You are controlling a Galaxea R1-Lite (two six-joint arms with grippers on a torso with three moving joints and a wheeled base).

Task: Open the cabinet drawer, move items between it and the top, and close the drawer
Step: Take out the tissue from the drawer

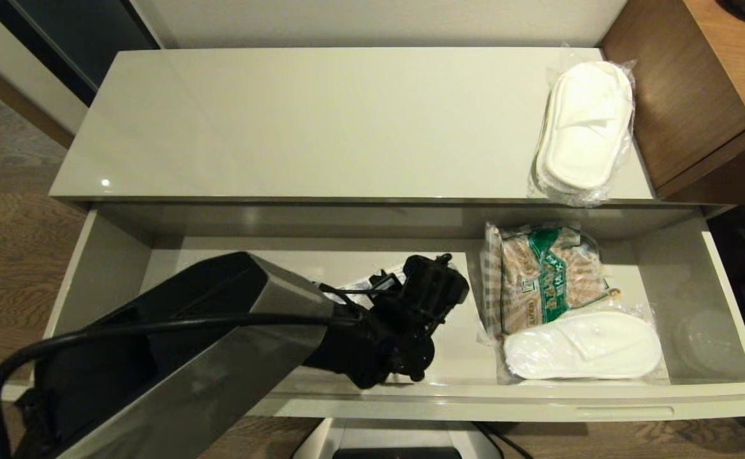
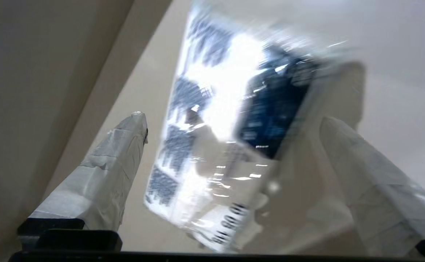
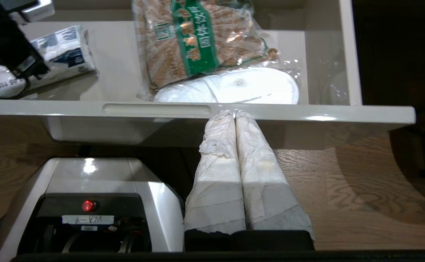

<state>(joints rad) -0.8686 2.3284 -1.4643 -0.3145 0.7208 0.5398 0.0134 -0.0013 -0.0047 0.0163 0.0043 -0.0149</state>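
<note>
The cabinet drawer (image 1: 538, 408) stands pulled wide open below the top (image 1: 321, 121). One wrapped pair of white slippers (image 1: 586, 127) lies on the top's right end. A second pair (image 1: 583, 347) lies at the drawer's front right. The tissue pack (image 2: 227, 138) rests on the drawer floor, left of middle, and is mostly hidden under my left wrist in the head view. My left gripper (image 2: 233, 119) hangs open over it, one finger on each side. My right gripper (image 3: 234, 112) is shut and empty, its tips by the drawer's front rim beside a handle slot (image 3: 157, 109).
A brown-and-green checked snack bag (image 1: 548, 277) lies in the drawer behind the slippers. A brown wood desk (image 1: 698, 83) borders the cabinet on the right. My base (image 3: 88, 196) sits on the wood floor under the drawer front.
</note>
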